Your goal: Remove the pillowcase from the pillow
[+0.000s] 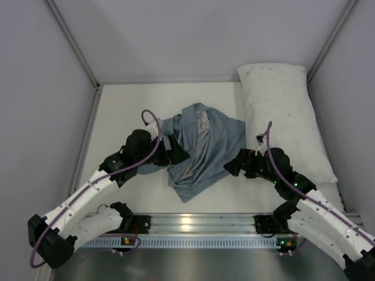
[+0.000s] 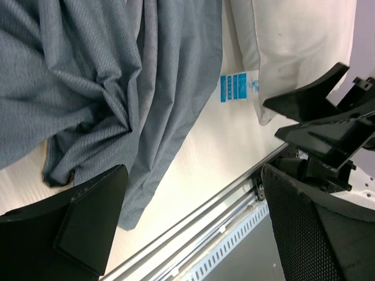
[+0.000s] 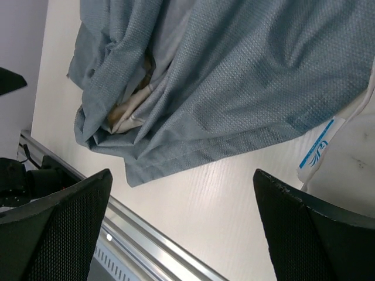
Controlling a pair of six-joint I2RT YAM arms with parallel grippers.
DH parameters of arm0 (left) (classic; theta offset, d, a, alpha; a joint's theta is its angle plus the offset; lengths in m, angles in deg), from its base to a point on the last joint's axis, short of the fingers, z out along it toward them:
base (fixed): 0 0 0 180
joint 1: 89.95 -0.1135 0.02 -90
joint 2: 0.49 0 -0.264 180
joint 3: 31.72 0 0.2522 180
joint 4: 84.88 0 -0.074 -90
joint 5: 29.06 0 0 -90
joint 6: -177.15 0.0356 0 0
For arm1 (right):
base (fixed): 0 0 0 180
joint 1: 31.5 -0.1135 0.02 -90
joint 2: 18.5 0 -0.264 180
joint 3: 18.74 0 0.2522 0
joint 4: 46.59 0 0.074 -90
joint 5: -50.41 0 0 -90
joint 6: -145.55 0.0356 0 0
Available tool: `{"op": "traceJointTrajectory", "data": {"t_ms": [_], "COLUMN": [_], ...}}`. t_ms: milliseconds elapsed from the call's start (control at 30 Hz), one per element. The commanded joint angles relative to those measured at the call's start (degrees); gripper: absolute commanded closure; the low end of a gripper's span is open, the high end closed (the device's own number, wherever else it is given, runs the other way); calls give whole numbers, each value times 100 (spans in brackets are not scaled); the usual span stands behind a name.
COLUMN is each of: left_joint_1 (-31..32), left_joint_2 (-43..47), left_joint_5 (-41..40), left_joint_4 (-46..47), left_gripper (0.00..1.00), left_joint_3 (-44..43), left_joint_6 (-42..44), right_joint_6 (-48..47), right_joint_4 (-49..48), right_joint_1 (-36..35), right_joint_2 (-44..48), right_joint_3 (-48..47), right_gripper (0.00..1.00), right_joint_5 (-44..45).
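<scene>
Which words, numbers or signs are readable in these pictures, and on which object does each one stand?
No text can be read with certainty.
On the blue and white tag at the edge of the pillow: printed marks, too small and blurred to read.
On the pillowcase: no writing visible.

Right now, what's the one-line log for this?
pillowcase: off, crumpled heap | pillow: bare, right side | left end effector: open, empty | right end effector: open, empty
</scene>
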Motion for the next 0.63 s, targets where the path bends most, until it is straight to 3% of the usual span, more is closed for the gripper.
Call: {"op": "traceJointTrajectory", "data": {"t_ms": [0,333,600], "left_joint_1": [18,27,27], "left_joint_2": [498,2160,3539], "left_joint_5": [77,666,1465], "left_joint_4": [-121,503,1345], "left_gripper": [1,1,1], "left_joint_3": [323,1536,2607], "left_joint_6": [-194,-791,-1362], "right_joint_6": [-49,373,1120], "right_joint_4": [-485,-1056,-1583], "right_joint_1": [-242,-383,-392], "right_joint_2": [293,1224,2893], "right_joint_3": [-7,1030,2181], "right_gripper": [1,1,0], "right_joint_5": [504,504,32]}}
